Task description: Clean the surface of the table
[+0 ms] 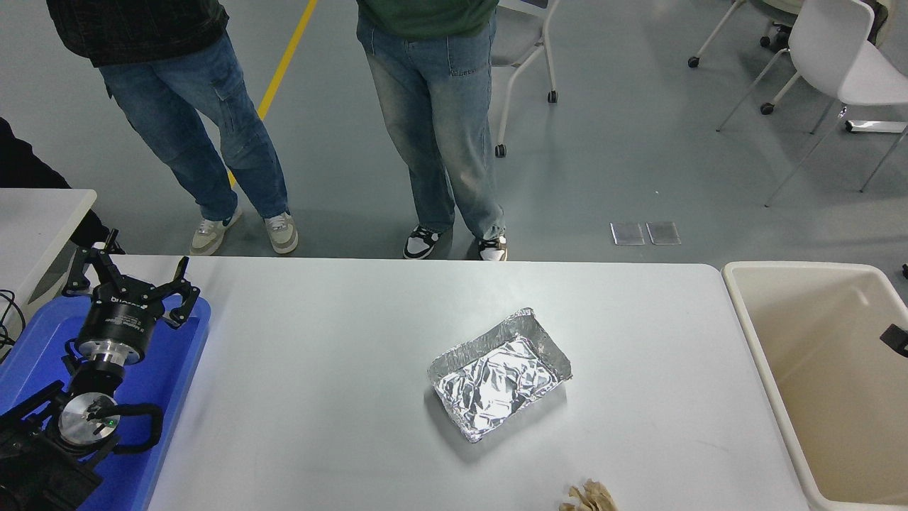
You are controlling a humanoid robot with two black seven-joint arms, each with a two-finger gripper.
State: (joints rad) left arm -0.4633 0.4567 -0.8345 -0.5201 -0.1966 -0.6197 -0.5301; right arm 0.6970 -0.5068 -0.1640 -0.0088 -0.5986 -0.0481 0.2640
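**White-grey tabletop, two items left on it**

Matte white-grey, filling the lower middle of the frame: the table surface, not yet clear. At its centre, slightly right, a crumpled foil tray, thin-walled, set at an angle. At the bottom edge, right of centre, a scrap of brown paper, partly cut off by the frame.

Off the table's right end, a beige bin, apparently the place for rubbish. Over its right side, at the frame edge, only a dark sliver of the right gripper; impossible to tell whether spread or closed.

At lower left, the left gripper, fingers spread wide, holding nothing, parked above a blue tray.

Along the top, two people standing just beyond the far edge.

Likely trouble:
- Foil walls buckling under a pinch, slipping free midway to the bin.
- Light tray skidding across the smooth top when nudged, rather than lifting.
- Paper scrap so near the bottom edge, easily knocked to the floor or missed.
- Bystanders close to the far edge, within a long reach.
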